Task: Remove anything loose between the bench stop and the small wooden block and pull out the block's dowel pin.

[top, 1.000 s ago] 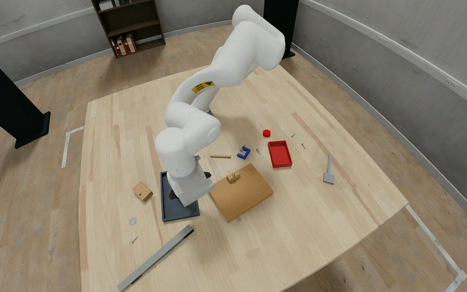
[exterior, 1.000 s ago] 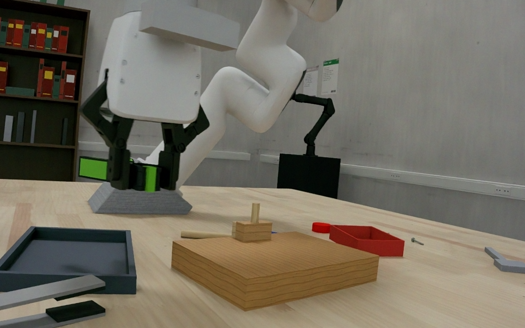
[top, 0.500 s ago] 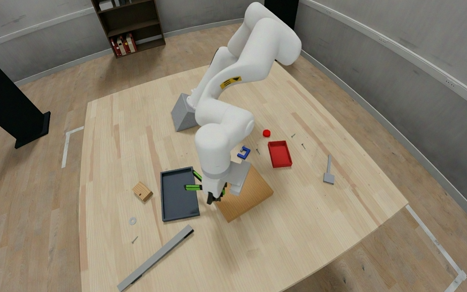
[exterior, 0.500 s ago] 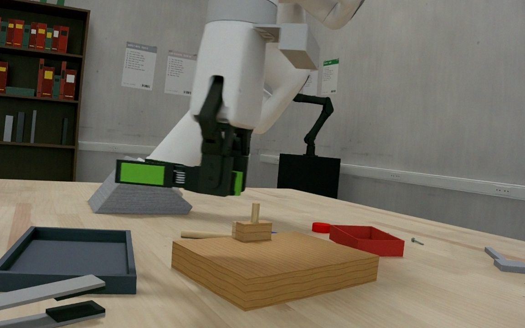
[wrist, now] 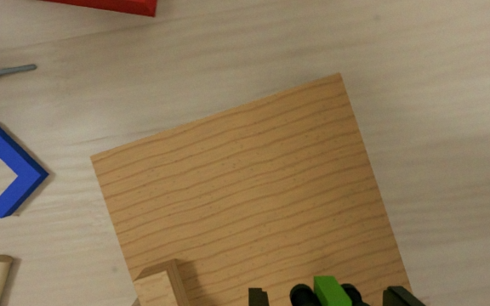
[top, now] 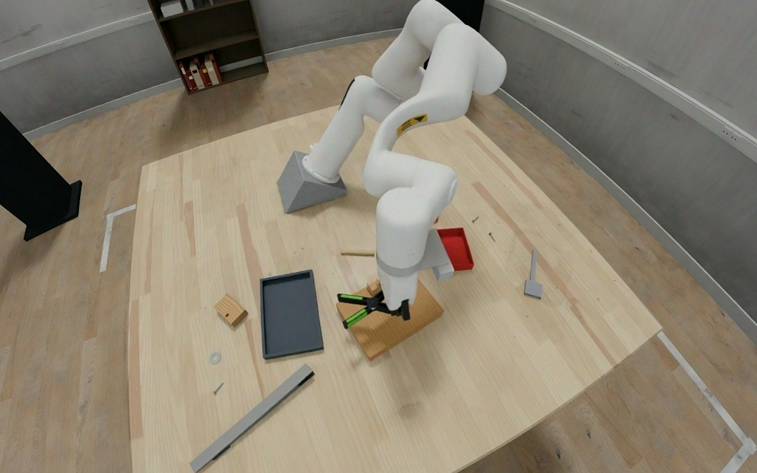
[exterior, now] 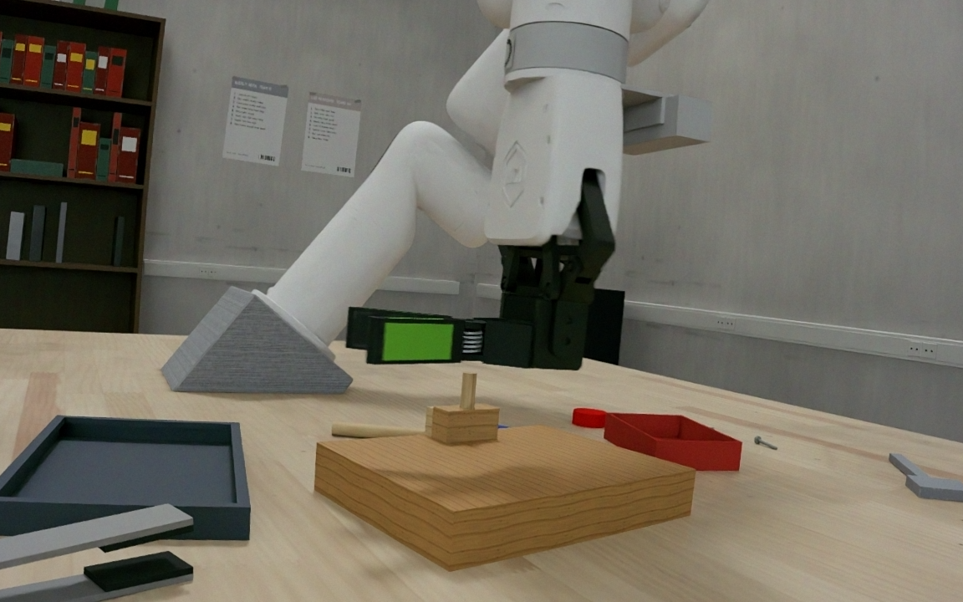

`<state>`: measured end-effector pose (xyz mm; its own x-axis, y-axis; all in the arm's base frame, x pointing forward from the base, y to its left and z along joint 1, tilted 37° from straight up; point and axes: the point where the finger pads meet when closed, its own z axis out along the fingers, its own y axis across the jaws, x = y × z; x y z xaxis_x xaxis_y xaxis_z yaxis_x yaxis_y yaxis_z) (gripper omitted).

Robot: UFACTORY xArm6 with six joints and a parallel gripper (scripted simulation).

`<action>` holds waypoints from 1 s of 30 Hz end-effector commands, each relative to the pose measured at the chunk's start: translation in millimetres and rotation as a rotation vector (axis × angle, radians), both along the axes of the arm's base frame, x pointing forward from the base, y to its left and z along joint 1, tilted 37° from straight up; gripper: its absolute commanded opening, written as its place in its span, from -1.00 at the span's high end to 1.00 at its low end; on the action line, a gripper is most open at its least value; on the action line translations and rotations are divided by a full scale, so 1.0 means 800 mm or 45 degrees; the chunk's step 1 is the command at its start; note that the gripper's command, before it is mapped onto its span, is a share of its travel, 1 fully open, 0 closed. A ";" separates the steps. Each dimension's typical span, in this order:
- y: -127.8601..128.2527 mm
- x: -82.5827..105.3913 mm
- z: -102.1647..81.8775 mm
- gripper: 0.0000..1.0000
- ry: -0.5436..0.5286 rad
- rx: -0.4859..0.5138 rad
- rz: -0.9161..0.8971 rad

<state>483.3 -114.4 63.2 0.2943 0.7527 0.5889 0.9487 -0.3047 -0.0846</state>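
Note:
My gripper [top: 399, 308] is shut on the black spring clamp with green handles [top: 362, 309] and holds it level above the wooden bench board [top: 389, 320]. In the exterior view the clamp [exterior: 432, 340] hangs just above the small wooden block [exterior: 462, 422], whose dowel pin [exterior: 467, 390] stands upright in its hole. The block [top: 373, 287] sits near the middle of the board's back-left edge. The wrist view shows the board [wrist: 249, 195], a corner of the block [wrist: 157, 285] and the clamp's green handle [wrist: 330, 291] between my fingers. I cannot make out a bench stop.
A loose dowel [exterior: 373, 430] and a blue bracket [wrist: 8, 164] lie behind the board. A red tray [top: 457, 247] stands to the right, a grey tray [top: 290, 315] to the left. A spare wood block [top: 230, 309], a long grey bar [top: 252, 417], a grey L-shaped tool [top: 533, 276], a washer and screws are scattered about.

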 end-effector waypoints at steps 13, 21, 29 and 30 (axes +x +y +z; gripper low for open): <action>0.040 0.009 0.031 1.00 -0.250 -0.039 0.302; 0.041 0.009 0.032 1.00 -0.255 -0.040 0.309; 0.042 0.009 0.031 1.00 -0.255 -0.040 0.309; 0.042 0.009 0.031 1.00 -0.255 -0.040 0.309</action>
